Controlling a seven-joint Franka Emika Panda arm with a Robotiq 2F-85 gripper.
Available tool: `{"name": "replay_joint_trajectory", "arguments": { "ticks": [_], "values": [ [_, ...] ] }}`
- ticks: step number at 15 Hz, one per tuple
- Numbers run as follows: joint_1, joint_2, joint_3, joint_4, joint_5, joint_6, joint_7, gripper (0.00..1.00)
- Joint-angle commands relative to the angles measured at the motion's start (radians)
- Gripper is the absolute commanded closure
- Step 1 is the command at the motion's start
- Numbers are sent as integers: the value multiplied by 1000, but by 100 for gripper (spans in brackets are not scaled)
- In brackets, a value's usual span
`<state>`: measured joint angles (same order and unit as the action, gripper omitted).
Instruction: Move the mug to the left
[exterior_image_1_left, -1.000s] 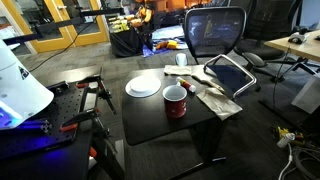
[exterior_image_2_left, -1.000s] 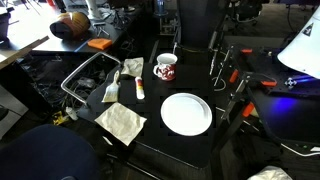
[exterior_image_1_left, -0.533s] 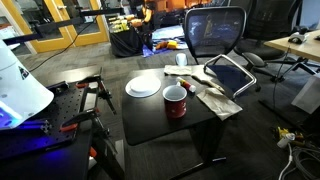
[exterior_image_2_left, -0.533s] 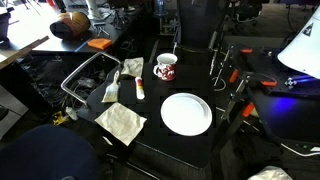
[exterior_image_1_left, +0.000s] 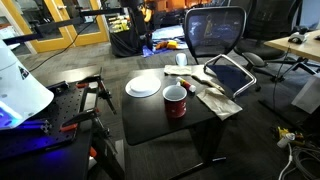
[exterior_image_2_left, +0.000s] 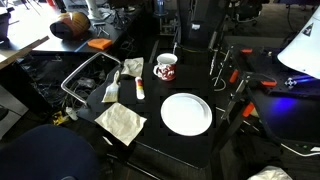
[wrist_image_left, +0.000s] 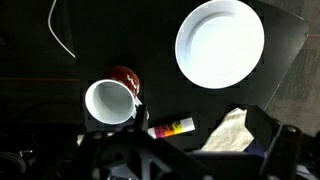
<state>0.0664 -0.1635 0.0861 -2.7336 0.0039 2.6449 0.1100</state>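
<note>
Wrist view: dark parts of the gripper fill the bottom edge, well above the table. The jaws are fully open, and nothing is seen held in them.

Nearest the gripper in the wrist view lies a small tube, flat on the black top. A crumpled napkin lies just beside it.

The mug stands upright next to the tube, its white inside facing up and its dark red wall showing on one side. It is free of the gripper.

The plate lies farther off, flat and apart from the mug.

In both exterior views the mug stands on the table near one edge, with the plate close by but not touching.

In an exterior view a bent metal tube frame sits past the table's side. In an exterior view an office chair stands behind the table.
</note>
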Motion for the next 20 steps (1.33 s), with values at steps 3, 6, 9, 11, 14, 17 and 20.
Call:
{"name": "replay_joint_trajectory", "arguments": {
  "ticks": [3,6,9,11,14,17,20],
  "values": [
    [-3,19,0,1,-2,6,3,0],
    [-3,19,0,3,-2,6,3,0],
    [-26,62,-8,20,-61,48,-12,0],
    [-39,98,-16,34,-105,66,-12,0],
    [-57,173,-35,64,-155,96,-26,0],
    [-61,265,-62,107,-188,134,-38,0],
    [-58,359,-81,154,-173,174,-77,0]
  ]
}}
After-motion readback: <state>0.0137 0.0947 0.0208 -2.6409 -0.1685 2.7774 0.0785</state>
